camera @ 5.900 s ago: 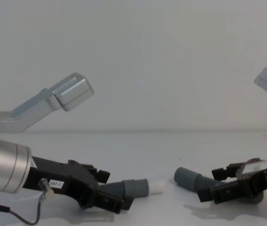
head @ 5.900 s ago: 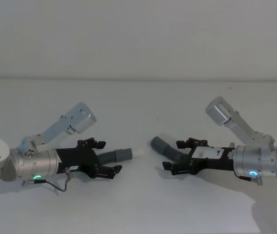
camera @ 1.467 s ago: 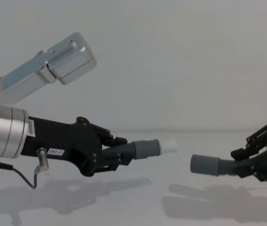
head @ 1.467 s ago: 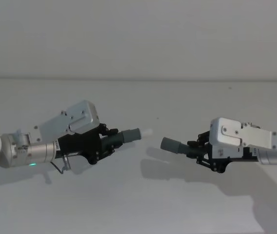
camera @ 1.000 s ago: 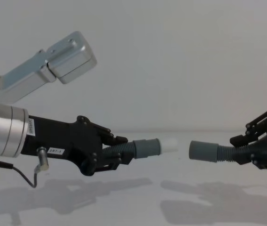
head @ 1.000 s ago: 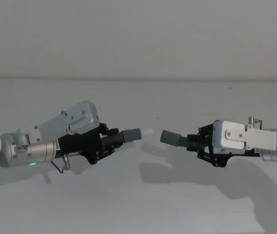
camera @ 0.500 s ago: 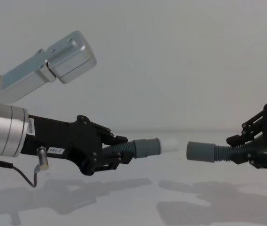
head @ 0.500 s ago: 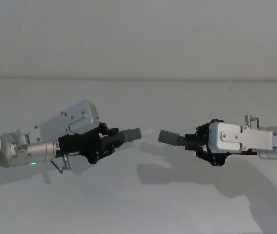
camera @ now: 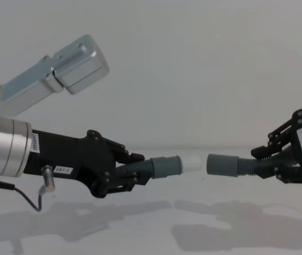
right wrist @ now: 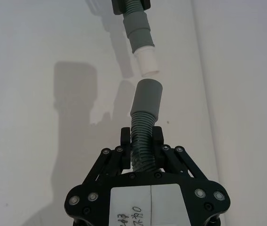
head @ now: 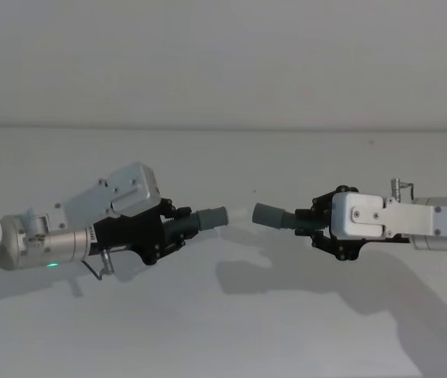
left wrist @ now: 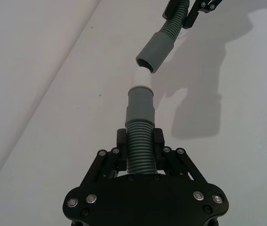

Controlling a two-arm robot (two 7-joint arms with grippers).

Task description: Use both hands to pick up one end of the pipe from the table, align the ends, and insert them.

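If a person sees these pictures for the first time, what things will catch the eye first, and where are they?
Two black tools face each other above the white table: the left tool holds a ribbed hose with a white plug tip, and the right tool holds a hose with a plain grey socket. Plug and socket almost meet at mid-scene, a small gap between them. Their shadows lie on the table beneath.

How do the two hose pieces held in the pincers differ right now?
The left hose piece ends in a white plug tip; the right hose piece ends in a plain open socket. The left cuff is stepped, the right cuff smooth. Both are dark-grey corrugated hoses with grey cuffs, held above the table, cuffs facing across a small gap: left pincer, right pincer.
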